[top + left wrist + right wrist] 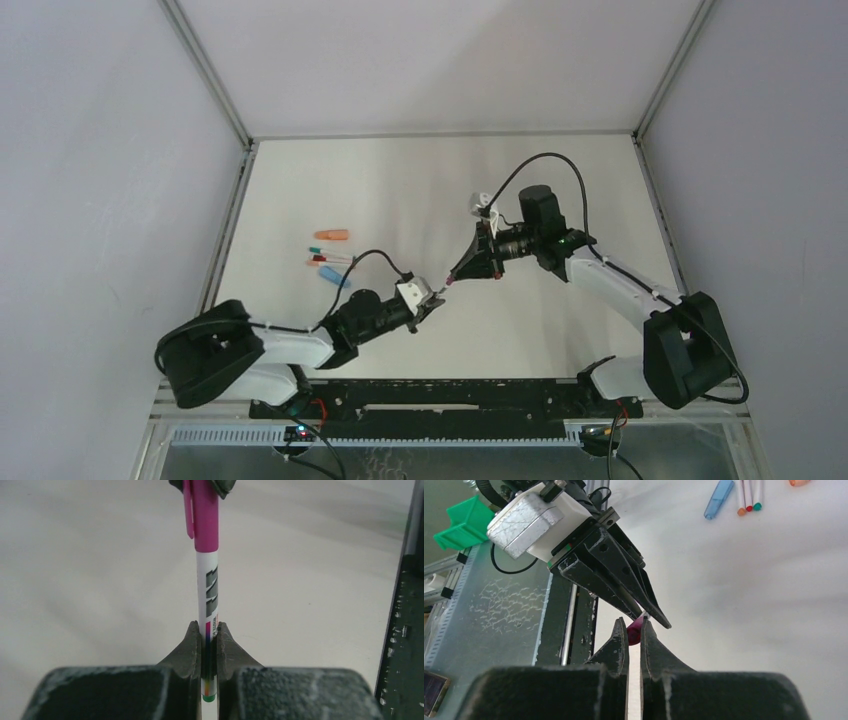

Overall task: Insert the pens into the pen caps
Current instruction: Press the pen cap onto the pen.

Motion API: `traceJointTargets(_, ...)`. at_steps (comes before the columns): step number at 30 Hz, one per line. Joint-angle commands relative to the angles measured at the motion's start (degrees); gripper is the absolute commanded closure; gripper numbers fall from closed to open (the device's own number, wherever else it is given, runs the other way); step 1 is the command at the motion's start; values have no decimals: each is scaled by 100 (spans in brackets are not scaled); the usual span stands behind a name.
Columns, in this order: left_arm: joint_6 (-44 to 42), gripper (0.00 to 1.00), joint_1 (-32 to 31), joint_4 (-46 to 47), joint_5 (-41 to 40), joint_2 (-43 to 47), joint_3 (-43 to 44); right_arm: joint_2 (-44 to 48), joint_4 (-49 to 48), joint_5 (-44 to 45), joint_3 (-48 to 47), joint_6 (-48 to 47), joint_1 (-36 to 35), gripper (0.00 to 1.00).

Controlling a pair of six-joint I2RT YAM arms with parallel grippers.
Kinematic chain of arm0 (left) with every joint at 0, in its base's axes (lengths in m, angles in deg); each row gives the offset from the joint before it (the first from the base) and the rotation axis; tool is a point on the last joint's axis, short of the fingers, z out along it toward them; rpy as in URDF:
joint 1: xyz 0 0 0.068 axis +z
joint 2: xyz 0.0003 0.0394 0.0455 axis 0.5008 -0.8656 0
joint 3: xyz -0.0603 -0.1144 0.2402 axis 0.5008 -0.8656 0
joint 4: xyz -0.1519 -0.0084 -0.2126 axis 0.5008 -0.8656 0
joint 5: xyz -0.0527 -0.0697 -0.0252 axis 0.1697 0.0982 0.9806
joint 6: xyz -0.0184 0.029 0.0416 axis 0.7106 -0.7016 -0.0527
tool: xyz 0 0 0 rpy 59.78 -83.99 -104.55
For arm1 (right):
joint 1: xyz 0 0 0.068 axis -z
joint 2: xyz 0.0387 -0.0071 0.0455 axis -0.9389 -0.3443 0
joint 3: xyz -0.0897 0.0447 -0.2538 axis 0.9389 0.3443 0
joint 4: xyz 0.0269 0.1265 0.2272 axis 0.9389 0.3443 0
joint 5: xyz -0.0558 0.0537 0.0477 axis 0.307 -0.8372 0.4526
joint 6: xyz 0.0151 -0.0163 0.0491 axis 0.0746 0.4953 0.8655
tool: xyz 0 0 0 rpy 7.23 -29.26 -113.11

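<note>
Above table [400,180], left gripper [205,630] clamping white pen [207,575], right gripper [634,626] pinching magenta cap [206,525]; barrel lettering [215,619] showing too blurred for reading.

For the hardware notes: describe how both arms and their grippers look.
Both arms alternate white links with black joint housings: left arm, right arm. A thin black cable loops over each. The left gripper and right gripper have matte black, grainy fingers tapering to narrow tips. A white-and-silver camera block sits behind the left gripper's fingers.
</note>
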Motion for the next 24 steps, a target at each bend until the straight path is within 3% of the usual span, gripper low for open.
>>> traceJointTargets(1,-554,100,-431,845,-1660,1068,738,-150,781,368,257,440,-485,100)
traceJointTargets(4,-1036,100,-864,946,-3413,886,1110,-96,343,1138,418,1000,-481,100)
traceJointTargets(7,-1064,100,-945,1122,-3711,594,1307,-152,219,1254,455,1214,-445,100)
traceJointTargets(8,-929,100,-917,1418,-3397,561,1212,-165,187,1061,456,1267,-438,100)
traceJointTargets(12,730,100,-134,2311,377,705,904,-65,-36,-89,531,1286,-448,100)
traceJointTargets(15,936,100,2,2292,1384,894,924,40,-251,-1125,562,1369,-564,100)
traceJointTargets(17,951,100,11,2139,1411,1032,900,46,-252,-1422,543,1331,-727,100)
traceJointTargets(19,718,100,0,1541,895,1208,932,80,228,-396,405,932,-849,100)
traceJointTargets(21,-17,100,-287,331,-766,1458,1123,116,516,1245,335,803,-763,100)
traceJointTargets(23,-682,100,-624,-372,-2770,1500,1386,92,546,1647,333,933,-496,100)
traceJointTargets(24,-719,100,-660,-251,-3226,1495,1383,92,571,1542,333,920,-460,100)
